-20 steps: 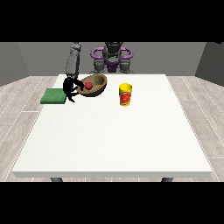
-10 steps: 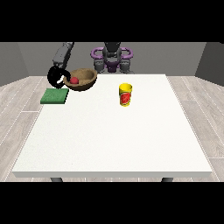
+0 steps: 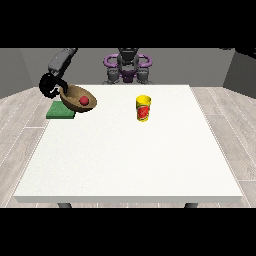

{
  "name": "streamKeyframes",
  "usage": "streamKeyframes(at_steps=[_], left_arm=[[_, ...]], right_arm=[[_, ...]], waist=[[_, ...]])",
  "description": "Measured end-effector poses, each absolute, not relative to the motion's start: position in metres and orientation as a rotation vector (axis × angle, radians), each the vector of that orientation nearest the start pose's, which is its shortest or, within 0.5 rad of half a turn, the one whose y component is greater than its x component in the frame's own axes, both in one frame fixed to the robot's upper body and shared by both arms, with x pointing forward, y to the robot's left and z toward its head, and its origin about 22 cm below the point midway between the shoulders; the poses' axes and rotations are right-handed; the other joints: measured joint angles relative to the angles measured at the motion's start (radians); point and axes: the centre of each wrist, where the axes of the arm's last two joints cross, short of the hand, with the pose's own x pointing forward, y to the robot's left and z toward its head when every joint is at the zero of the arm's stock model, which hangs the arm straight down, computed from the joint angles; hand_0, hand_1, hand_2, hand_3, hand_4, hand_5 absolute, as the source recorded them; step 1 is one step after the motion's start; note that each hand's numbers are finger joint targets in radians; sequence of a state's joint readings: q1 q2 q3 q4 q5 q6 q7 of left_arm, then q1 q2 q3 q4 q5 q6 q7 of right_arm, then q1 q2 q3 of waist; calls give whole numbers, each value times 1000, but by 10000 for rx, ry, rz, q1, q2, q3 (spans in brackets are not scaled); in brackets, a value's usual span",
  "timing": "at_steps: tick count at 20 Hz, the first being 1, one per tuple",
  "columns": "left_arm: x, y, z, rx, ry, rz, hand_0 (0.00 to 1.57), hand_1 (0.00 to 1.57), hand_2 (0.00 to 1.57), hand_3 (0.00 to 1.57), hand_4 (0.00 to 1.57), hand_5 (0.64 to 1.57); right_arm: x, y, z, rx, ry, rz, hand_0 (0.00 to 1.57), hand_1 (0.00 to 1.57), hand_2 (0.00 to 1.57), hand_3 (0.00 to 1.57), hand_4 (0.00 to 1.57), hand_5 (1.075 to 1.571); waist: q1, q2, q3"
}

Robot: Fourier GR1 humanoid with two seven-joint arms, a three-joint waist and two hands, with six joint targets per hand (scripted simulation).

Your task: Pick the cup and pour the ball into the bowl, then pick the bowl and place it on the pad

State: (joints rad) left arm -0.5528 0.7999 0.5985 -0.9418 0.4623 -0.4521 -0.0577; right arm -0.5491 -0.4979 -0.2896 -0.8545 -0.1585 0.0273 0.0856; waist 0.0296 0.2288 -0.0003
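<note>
Hand at the view's left (image 3: 49, 86) curled round tilted bowl (image 3: 75, 95) with red ball (image 3: 84, 101); cup (image 3: 143, 108) label unreadable.

Smooth matt white on the table (image 3: 130, 150). Wood-like brown on the bowl (image 3: 75, 95), with a glossy red ball (image 3: 84, 101) inside. Shiny yellow plastic look on the cup (image 3: 143, 108). Flat matt green on the pad (image 3: 59, 112). Glossy black on the hand at the view's left (image 3: 49, 86).

bowl (image 3: 76, 96) hides part of pad (image 3: 60, 111)
</note>
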Motion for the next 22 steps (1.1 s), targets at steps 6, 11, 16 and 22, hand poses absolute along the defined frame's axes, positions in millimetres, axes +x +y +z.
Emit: streamKeyframes(at_steps=[6, 11, 16, 22], left_arm=[[300, 509, 222, 1756, -20792, 963, 0, 0, 0, 0, 670, 1559], [289, 505, 251, 1775, -21733, 918, 0, 0, 0, 0, 695, 1560], [277, 504, 261, 1618, -22020, 901, 0, 0, 0, 0, 694, 1556], [272, 497, 258, 1528, -21715, 859, 0, 0, 0, 0, 691, 1557]], right_arm=[[350, -442, 85, -3309, -15258, -1846, 1571, 1571, 1571, 0, 975, 1570], [333, -484, 91, -3758, -16032, -2234, 1571, 1571, 1571, 0, 986, 1571], [320, -509, 94, -4142, -16371, -2328, 1571, 1571, 1571, 0, 988, 1570], [318, -514, 91, -4211, -15900, -1974, 1571, 1571, 1571, 629, 985, 1566]], waist=[[121, 1358, 16], [289, 2221, 37], [361, 2480, 32], [425, 2145, 21]])
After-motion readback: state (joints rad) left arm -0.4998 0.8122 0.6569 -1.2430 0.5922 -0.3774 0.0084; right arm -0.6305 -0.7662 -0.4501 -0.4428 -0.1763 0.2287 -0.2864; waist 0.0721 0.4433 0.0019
